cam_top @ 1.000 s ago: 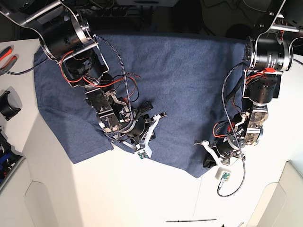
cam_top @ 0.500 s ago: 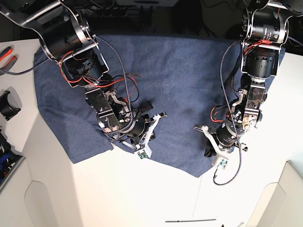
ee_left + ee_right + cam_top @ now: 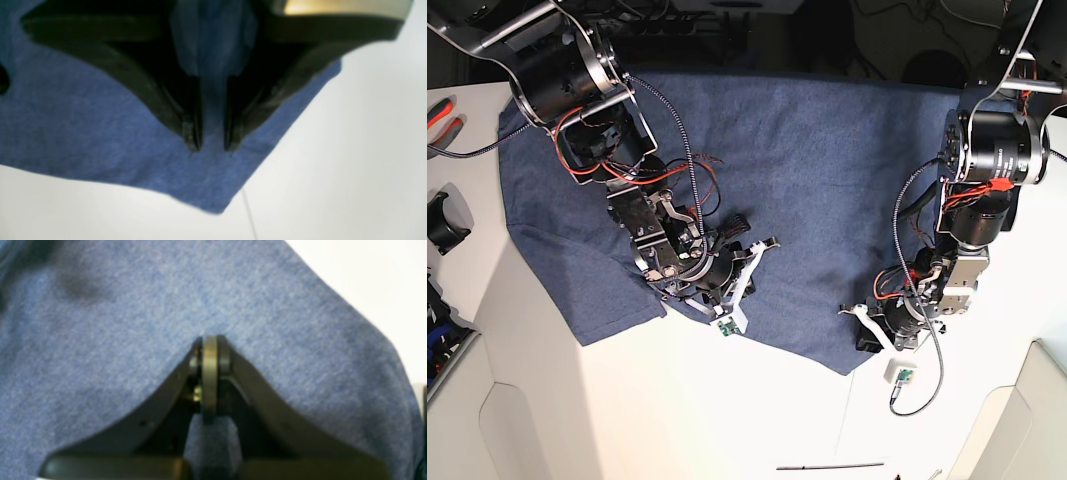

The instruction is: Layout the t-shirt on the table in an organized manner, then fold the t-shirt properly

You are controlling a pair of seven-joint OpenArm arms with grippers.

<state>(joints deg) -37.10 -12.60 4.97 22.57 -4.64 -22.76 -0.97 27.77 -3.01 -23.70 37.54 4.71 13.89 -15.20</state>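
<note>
Left of the t-shirt (image 3: 827,170), on the white tabletop (image 3: 727,420), I see a red-handled tool (image 3: 439,115) near the shirt's far corner. A black curved part (image 3: 445,222) lies a little nearer to me, well apart from the cloth.

The t-shirt is spread flat and wide over the far half of the tabletop. Its near edge runs slanted toward a corner on the right (image 3: 842,368).

The right arm (image 3: 577,80) reaches over the left part of the t-shirt and hides much of the cloth under it. In its wrist view the right gripper (image 3: 210,343) has the fingers pressed together, with the tips against the cloth. I cannot tell if any cloth is caught between them.

In front of the t-shirt's near edge a thin dark rod (image 3: 827,466) lies on the bare tabletop.

The left arm (image 3: 992,150) stands over the right edge of the t-shirt and covers that border. The left gripper (image 3: 211,143) is a little spread, with a narrow gap between the tips. It sits over the cloth just inside the near right corner. Cloth shows through the gap, but the view is blurred.

Just outside that corner a small white and green module (image 3: 903,375) hangs on a cable. Further right of the t-shirt there is a raised white corner panel (image 3: 1037,420).
</note>
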